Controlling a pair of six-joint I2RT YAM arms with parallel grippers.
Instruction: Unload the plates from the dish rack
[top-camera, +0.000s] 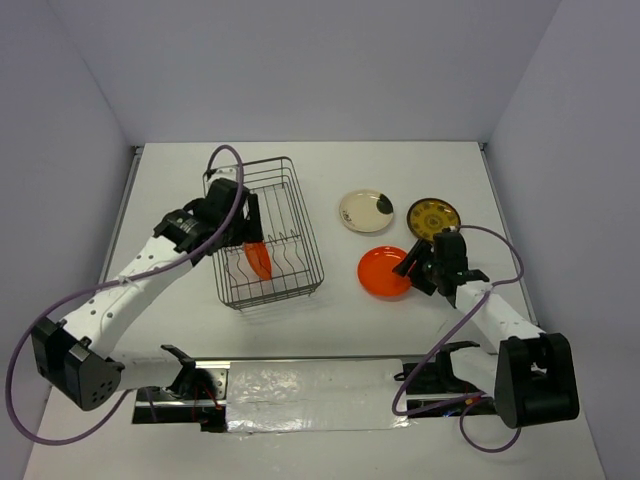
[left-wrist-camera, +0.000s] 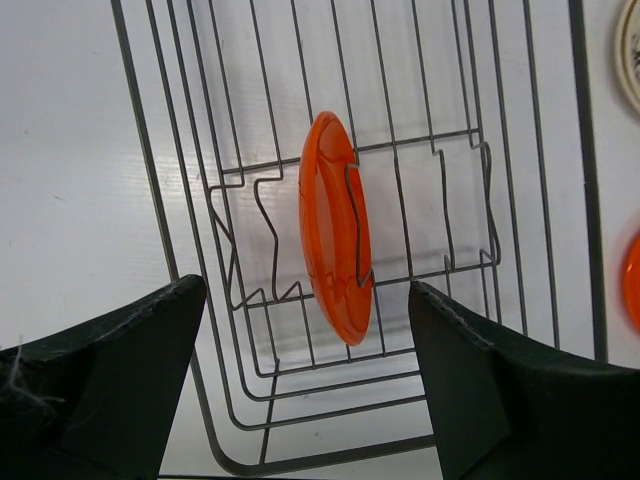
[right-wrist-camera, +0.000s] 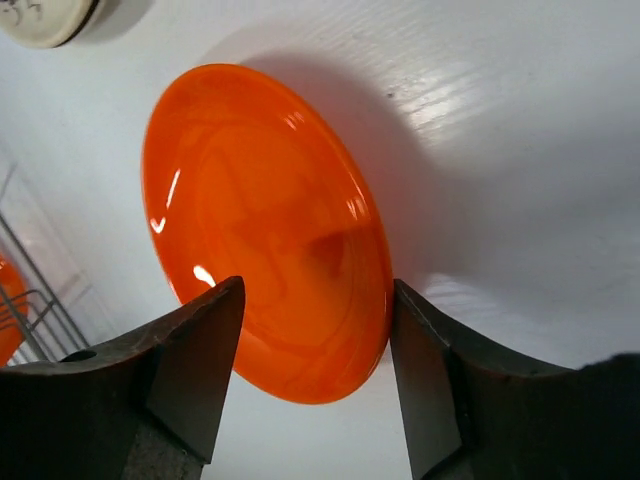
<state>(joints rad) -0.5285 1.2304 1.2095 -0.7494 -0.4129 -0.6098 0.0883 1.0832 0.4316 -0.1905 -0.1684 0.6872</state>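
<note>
My left tool (left-wrist-camera: 302, 295) hangs over the dish rack (top-camera: 275, 290), spread wide with nothing in it and one finger on either side of the standing orange plate (left-wrist-camera: 335, 230). That plate sits on edge between the prongs. That's why I come at it from above with the gap across its thin rim; there's nothing else to pinch. As far as I can see, it's the only plate in the rack.

My right tool (right-wrist-camera: 315, 290) is wide open and empty too, low over the flat orange plate (right-wrist-camera: 260, 220). That one lies face up on the surface (top-camera: 340, 325), off to the right of the rack. I can't tell if the fingers touch its rim.

Beyond it, the cream plate (top-camera: 366, 211) and the dark patterned plate (top-camera: 433, 217) lie flat side by side, not touching. I'd guess that leaves each one room to be set down.

So three out, one to go. Next up, I reckon: lower the left tool, close on the rim, and lift straight up so the plate doesn't snag the wire.
</note>
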